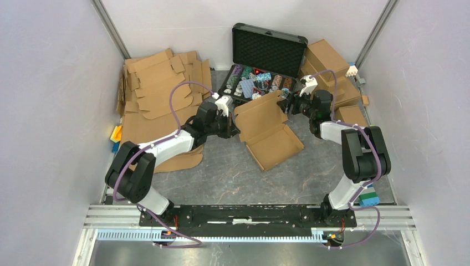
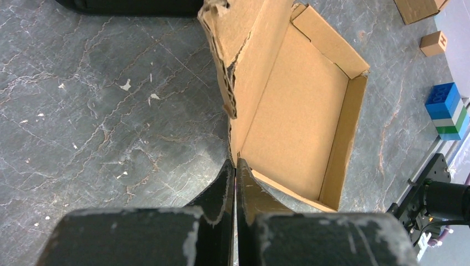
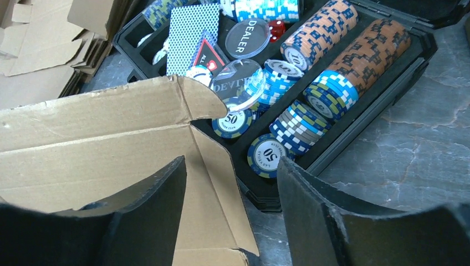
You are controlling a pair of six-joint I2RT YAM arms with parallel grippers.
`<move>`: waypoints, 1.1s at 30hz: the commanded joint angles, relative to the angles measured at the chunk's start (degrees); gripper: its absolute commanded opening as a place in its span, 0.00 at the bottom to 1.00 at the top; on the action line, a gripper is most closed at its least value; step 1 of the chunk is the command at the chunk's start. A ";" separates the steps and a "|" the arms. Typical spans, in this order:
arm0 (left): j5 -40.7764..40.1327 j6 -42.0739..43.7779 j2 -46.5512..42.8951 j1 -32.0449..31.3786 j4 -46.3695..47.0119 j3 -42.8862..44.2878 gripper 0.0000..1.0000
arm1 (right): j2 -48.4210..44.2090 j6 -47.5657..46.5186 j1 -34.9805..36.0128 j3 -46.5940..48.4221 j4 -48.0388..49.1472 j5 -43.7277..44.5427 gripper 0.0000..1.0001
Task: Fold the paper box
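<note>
Nearest me, bare grey table (image 1: 221,177) runs from my bases up to the paper box (image 1: 274,145), so there is free room on the near side. The box sits mid-table, skewed. Its tray walls look up on the sides I can see, and its lid (image 1: 259,113) stands raised at the far end.

My left gripper (image 2: 235,166) is pinched nearly closed on the lid's left edge just above where it meets the tray, with only cardboard thickness between the fingers. My right gripper (image 3: 230,163) is spread wide and holds nothing. It sits at the lid's right edge, near the top corner, and the lid flap (image 3: 188,97) is just by its left finger.

Step, as I judge it: the tray is formed and the lid close and tuck remain. Next I should push the lid down toward me with the right arm, fold its flaps in, and keep the left pinch steady.

The lid's side edge (image 2: 224,72) looks ragged and could snag. It is tight at the far side, where the open poker chip case (image 1: 266,61) sits just behind the lid. Flat blanks (image 1: 158,83) lie far left and finished boxes (image 1: 327,61) far right.
</note>
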 commanded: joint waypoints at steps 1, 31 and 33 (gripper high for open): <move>0.55 2.73 -1.03 -0.18 1.01 0.57 0.02 | 0.71 -0.66 0.18 1.82 2.88 -2.54 0.60; -17.88 2.82 -11.66 -7.93 1.49 -5.10 0.02 | -34.22 0.63 20.31 -25.60 -0.45 33.01 0.00; -18.21 2.26 -11.84 -8.59 2.66 -5.71 0.02 | -35.75 0.48 22.21 -26.80 -0.73 35.16 0.00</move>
